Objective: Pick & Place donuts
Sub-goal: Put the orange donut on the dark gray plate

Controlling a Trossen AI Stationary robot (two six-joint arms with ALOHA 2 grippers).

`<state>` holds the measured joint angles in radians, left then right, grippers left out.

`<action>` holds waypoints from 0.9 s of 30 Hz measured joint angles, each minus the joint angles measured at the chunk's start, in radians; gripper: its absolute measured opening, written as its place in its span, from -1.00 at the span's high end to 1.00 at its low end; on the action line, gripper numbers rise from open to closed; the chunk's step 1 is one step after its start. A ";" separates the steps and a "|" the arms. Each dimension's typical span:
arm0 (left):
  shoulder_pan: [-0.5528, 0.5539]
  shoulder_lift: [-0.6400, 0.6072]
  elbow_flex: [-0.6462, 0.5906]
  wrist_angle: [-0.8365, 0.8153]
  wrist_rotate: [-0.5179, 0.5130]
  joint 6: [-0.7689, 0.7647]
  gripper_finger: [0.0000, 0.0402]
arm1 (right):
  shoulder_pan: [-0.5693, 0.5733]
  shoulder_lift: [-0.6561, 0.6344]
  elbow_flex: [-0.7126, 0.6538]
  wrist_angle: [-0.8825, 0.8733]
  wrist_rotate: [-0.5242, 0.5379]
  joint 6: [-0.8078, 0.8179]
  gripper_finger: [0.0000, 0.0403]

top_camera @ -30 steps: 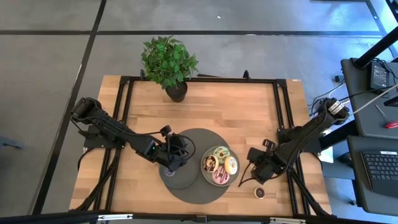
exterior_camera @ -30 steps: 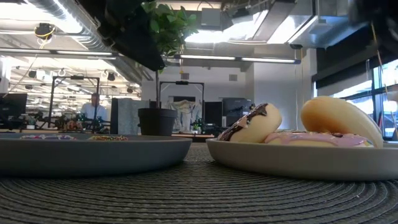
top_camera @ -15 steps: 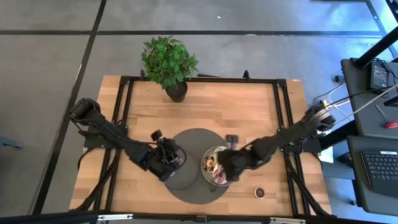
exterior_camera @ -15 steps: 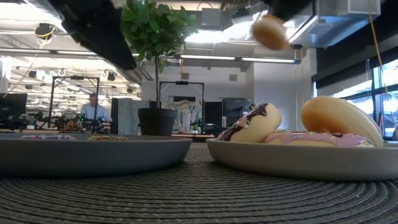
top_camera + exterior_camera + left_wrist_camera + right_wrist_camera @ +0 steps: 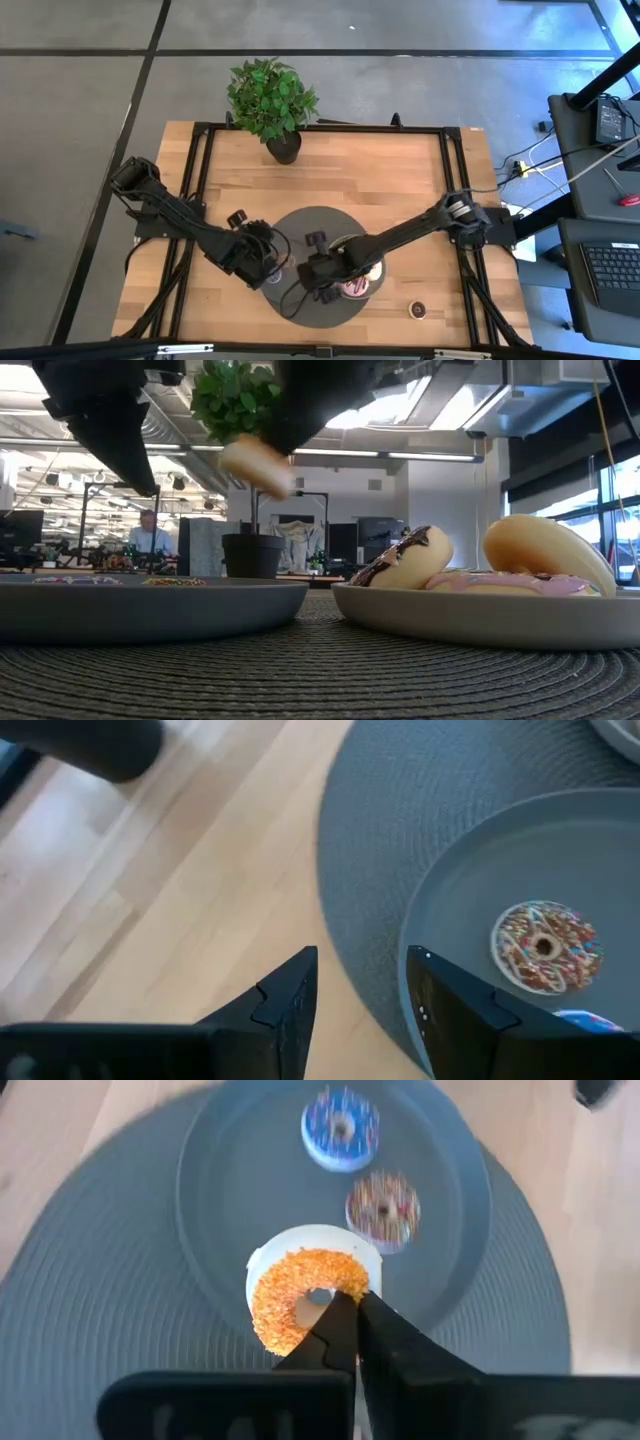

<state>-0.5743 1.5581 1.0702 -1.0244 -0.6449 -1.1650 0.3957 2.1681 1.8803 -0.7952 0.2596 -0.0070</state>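
Observation:
My right gripper (image 5: 350, 1305) is shut on an orange mini donut (image 5: 290, 1305) above the left grey plate (image 5: 230, 1170). On that plate lie a purple mini (image 5: 340, 1127) and a brown sprinkled mini (image 5: 383, 1208). In the high view the right gripper (image 5: 303, 278) reaches across the mat. My left gripper (image 5: 360, 1000) is open and hovers over the left rim of the plate (image 5: 440, 890), holding nothing. The right plate (image 5: 480, 618) carries the chocolate (image 5: 405, 560), pink (image 5: 500, 582) and cream (image 5: 545, 550) donuts. A dark brown mini (image 5: 418, 310) lies on the wood. My right gripper pinches the orange mini donut by the part of its ring beside the hole (image 5: 335, 1275), between the two fingers, which come from above pointing down. The donut is lifted clear over the left plate; it shows in the air in the low view (image 5: 258, 465).
Both plates sit on a round dark woven mat (image 5: 320, 225). A potted plant (image 5: 272, 100) stands at the table's far edge. The right arm (image 5: 420, 222) crosses over the right plate. Bare wood lies left and right of the mat.
My right gripper has swung from the table's right side, over the right plate, leftward to above the left plate, carrying the orange mini donut. My left gripper has drawn back from over the left plate toward the table's left.

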 joint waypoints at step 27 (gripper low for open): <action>-0.047 0.000 0.000 0.008 -0.027 -0.027 0.26 | -0.036 0.188 0.030 0.238 -0.123 0.076 0.92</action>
<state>-0.6212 1.5581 1.0704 -1.0166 -0.6724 -1.1915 0.3599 2.3566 1.9102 -0.5572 0.1365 0.0689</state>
